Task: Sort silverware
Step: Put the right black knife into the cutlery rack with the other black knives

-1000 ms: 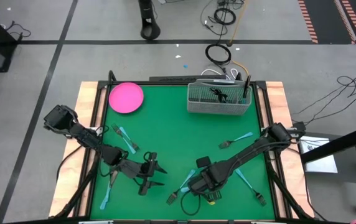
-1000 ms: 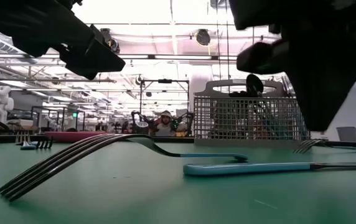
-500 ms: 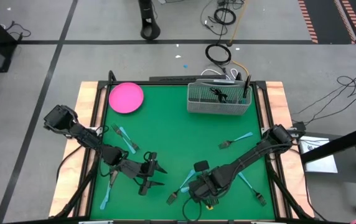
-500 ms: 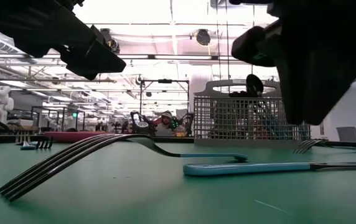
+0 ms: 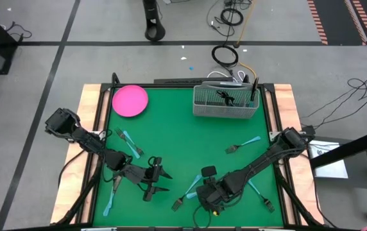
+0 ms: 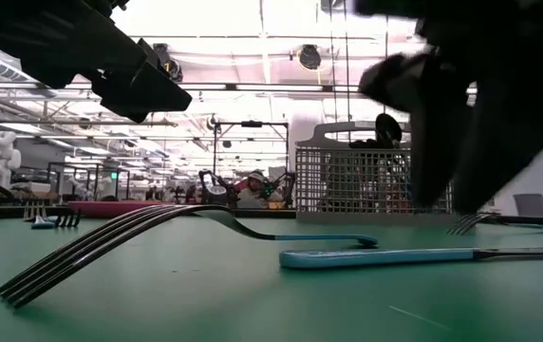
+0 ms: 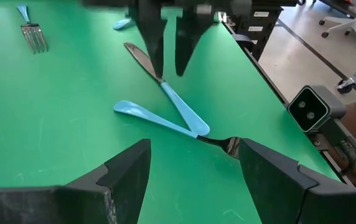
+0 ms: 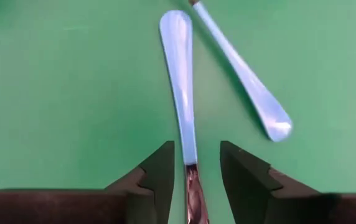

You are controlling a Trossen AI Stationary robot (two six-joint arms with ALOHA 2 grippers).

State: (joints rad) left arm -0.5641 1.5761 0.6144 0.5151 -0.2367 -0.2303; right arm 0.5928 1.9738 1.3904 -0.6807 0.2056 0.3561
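The right gripper hangs at lower centre of the high view, jaws narrowly parted astride a knife. The knife's long axis runs straight between the fingers, handle pointing away. The left gripper, jaws wide, waits just left.

Robot lab: cabled floor, other rigs

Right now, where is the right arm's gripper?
In the high view the right gripper is near the table's front edge, right of centre, jaws open astride a blue-handled knife beside a fork.
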